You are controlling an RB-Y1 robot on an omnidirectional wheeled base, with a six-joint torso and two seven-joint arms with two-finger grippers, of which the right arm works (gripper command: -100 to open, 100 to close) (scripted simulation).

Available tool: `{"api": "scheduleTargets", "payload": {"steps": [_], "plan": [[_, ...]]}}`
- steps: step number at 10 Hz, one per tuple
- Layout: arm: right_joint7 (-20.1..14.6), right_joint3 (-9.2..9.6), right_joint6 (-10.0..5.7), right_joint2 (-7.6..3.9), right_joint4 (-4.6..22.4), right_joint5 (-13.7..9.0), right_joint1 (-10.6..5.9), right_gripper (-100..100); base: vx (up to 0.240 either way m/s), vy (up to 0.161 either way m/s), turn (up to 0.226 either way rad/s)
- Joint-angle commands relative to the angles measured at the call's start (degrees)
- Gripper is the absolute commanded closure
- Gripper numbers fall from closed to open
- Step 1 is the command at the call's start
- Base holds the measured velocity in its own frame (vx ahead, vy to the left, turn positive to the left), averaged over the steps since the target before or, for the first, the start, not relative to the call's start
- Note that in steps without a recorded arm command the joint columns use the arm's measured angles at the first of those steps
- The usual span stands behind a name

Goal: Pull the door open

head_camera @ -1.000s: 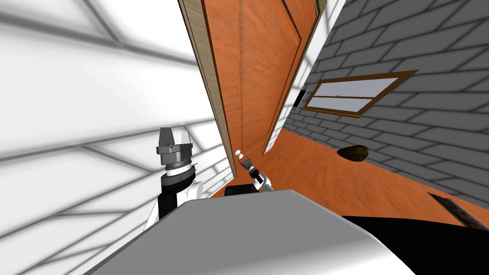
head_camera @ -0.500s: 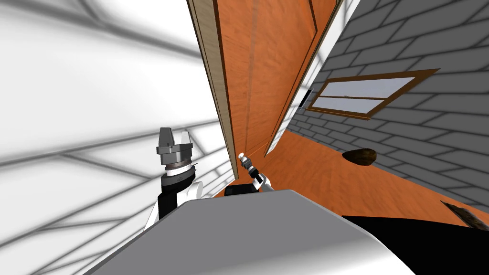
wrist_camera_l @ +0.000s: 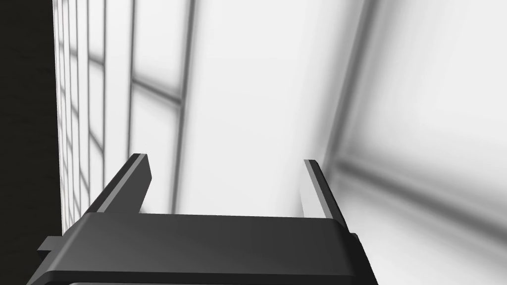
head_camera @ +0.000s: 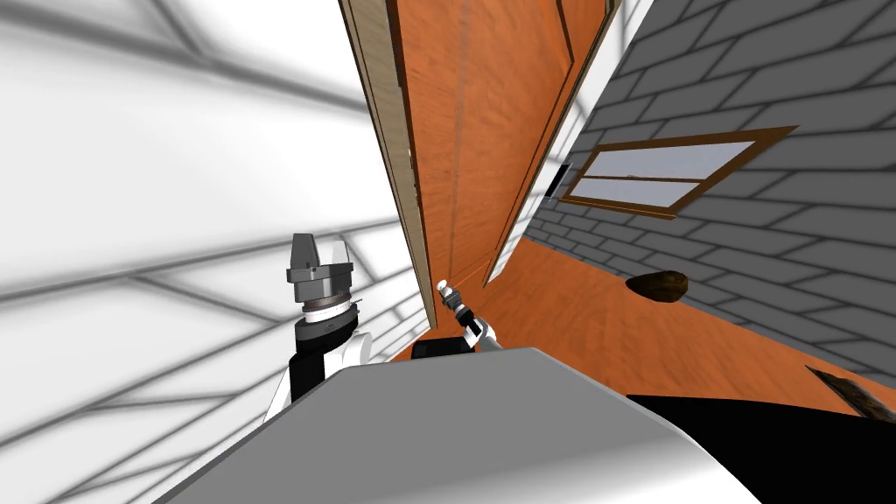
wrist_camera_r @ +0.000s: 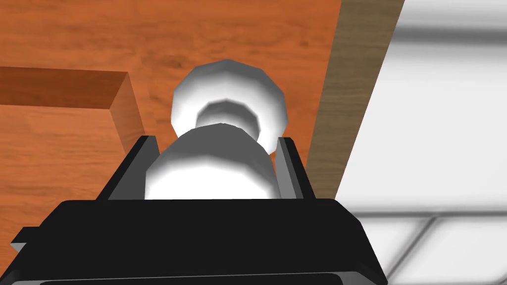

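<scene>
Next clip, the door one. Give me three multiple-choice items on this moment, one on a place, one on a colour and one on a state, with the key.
1. What is the right gripper at?
A. a drawer handle
B. the knob on the door
C. a light switch

2. What colour is the door?
A. orange
B. green
C. black

3. How do the fingers of the left gripper stand?
A. shut on a cup
B. shut on nothing
C. open, holding nothing

Key:
1 B: the right wrist view shows its fingers pressing the sides of the white knob.
2 A: the door is orange wood in both the head view and the right wrist view.
3 C: the left wrist view shows the fingers wide apart with nothing between them.
</scene>
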Motion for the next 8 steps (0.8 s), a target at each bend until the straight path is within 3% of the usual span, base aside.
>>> {"api": "scheduleTargets", "payload": {"steps": [1, 4, 8], "plan": [[-0.15, 0.02, 0.85, -0.50, -0.48, -0.81, 0.52, 100, -0.161, -0.081, -0.041], [-0.31, 0.05, 2.05, -1.06, -0.47, -2.72, 0.51, 100, -0.161, -0.091, -0.045], [-0.68, 0.13, 5.00, -2.23, -0.46, -7.41, 0.48, 100, -0.153, -0.058, -0.038]]}}
